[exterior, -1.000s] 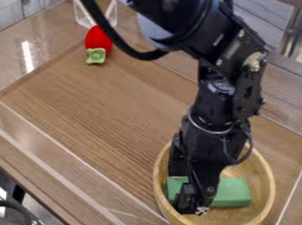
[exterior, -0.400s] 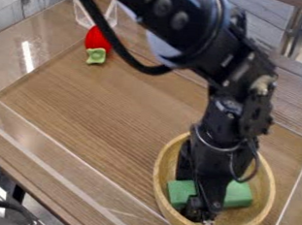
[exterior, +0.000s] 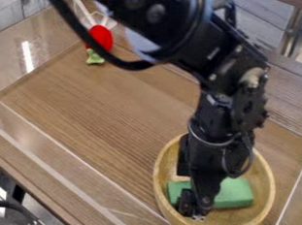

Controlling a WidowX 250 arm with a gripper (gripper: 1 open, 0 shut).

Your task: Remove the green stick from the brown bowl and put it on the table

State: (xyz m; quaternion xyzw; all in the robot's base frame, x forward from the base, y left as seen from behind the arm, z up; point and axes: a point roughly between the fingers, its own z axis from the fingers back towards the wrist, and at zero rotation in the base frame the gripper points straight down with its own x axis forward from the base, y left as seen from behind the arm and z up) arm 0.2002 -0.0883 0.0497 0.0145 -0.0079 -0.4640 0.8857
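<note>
Green stick [exterior: 234, 193]: lies flat inside the bowl, on its floor, partly hidden behind the gripper.
Bowl [exterior: 256, 224]: tan wood, wide and shallow, thick rim; stands on the worktop near the front right corner.
Gripper [exterior: 195, 203]: black, pointing straight down into the bowl, jaws close together, tips over the stick's left end; contact with the stick cannot be told.
Arm [exterior: 185, 39]: black, reaching in from the upper left.
Worktop [exterior: 101, 121]: brown wood grain, glossy, clear edging.
Red object [exterior: 100, 41]: far left, well apart from the bowl, partly behind the arm.
</note>
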